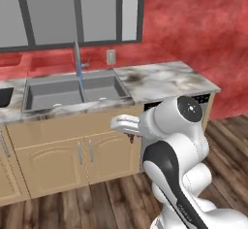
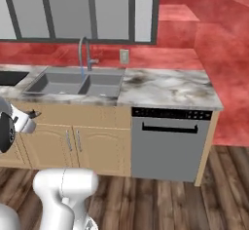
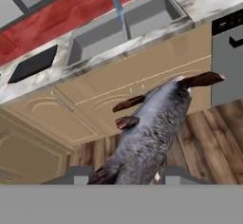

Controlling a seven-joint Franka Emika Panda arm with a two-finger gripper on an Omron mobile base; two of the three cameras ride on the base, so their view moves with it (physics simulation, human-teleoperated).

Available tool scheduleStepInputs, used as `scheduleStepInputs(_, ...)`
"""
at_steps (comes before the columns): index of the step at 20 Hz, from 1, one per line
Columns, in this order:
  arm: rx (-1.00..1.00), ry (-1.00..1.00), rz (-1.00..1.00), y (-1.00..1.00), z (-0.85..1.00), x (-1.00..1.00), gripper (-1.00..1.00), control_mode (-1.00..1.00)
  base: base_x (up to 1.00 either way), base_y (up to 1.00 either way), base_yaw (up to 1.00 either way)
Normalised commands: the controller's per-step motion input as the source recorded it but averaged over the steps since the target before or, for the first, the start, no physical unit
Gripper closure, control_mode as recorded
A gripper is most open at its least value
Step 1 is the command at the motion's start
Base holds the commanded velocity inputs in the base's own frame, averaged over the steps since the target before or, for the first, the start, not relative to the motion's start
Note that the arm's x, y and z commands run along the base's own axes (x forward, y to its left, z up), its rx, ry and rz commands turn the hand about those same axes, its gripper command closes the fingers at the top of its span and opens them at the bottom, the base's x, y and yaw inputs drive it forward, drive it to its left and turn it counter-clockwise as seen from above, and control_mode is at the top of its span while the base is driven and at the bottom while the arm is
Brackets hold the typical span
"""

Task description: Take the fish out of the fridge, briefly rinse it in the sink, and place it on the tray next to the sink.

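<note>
The marble bench (image 1: 169,80) spans mid-frame, carrying the two-basin sink (image 1: 53,94) at centre left, its faucet (image 1: 77,60) already running. The tray (image 3: 33,64) lies upper left. Low in the hand view, the pincer (image 3: 126,174) is clamped on the fish (image 3: 152,128), held clear for rinsing.

Fish (image 3: 149,128) dark grey, reddish-brown fins, tail. Sink (image 1: 53,94) grey, in white marble counter (image 1: 169,80) with dark veining. Tray (image 3: 33,64) black. Cabinets (image 1: 72,150) tan. Wall (image 1: 193,19) mottled red. Dishwasher (image 2: 170,146) grey, black panel.
</note>
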Motion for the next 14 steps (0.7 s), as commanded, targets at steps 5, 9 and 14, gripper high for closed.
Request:
scheduleStepInputs(5, 0.0, 0.0, 0.0, 0.0, 0.0, 0.0, 1.0, 1.0, 1.0, -0.35, 0.0)
scheduleStepInputs(9, 0.0, 0.0, 0.0, 0.0, 0.0, 0.0, 1.0, 1.0, 0.99, -0.23, 0.0)
scheduleStepInputs(14, 0.0, 0.0, 0.0, 0.0, 0.0, 0.0, 1.0, 1.0, 0.85, -0.14, 0.0)
